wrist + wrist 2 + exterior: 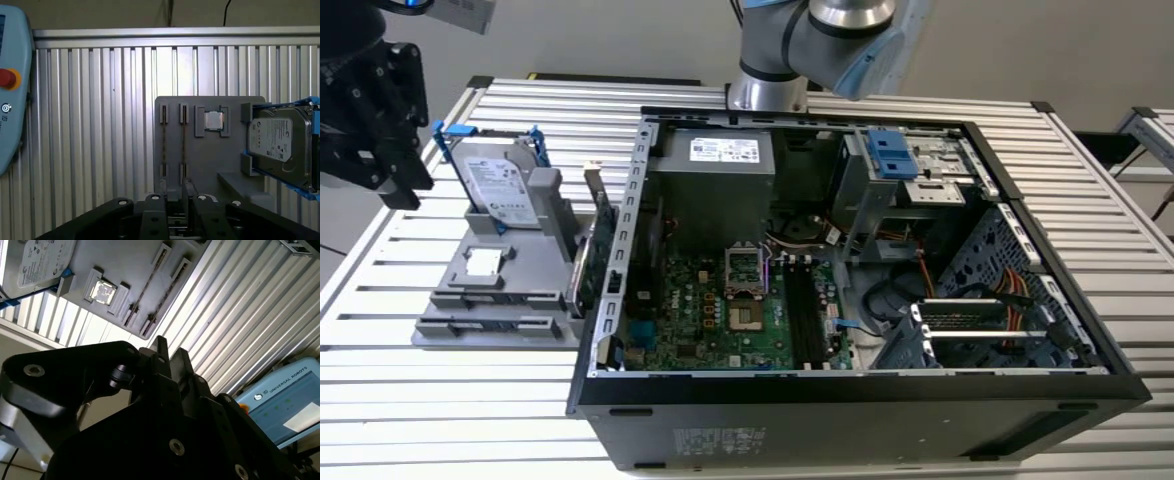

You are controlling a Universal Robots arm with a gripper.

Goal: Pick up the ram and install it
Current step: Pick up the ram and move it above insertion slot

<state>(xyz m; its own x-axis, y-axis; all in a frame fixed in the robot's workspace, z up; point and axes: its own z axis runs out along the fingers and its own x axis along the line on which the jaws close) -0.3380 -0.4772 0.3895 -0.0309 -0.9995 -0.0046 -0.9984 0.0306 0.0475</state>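
My gripper (182, 186) hangs over the grey holder, near the table's edge at the exterior view's left. Its black fingers (172, 192) are drawn together with nothing between them.

The ram (183, 142) is a thin dark stick standing on edge in a slot of the grey plastic holder (200, 160), with a second stick (164, 142) just beside it. The holder lies on the ribbed aluminium slats near that same table edge.

On the holder beside the sticks sits a square, shiny processor chip (214, 120). Past it a silver hard drive (277, 145) with blue rails leans upright. A green expansion card (594, 255) stands between the holder and the open black computer case (854, 395) at mid-table. A pale blue teach pendant (10, 90) with a red button lies at the table's edge.
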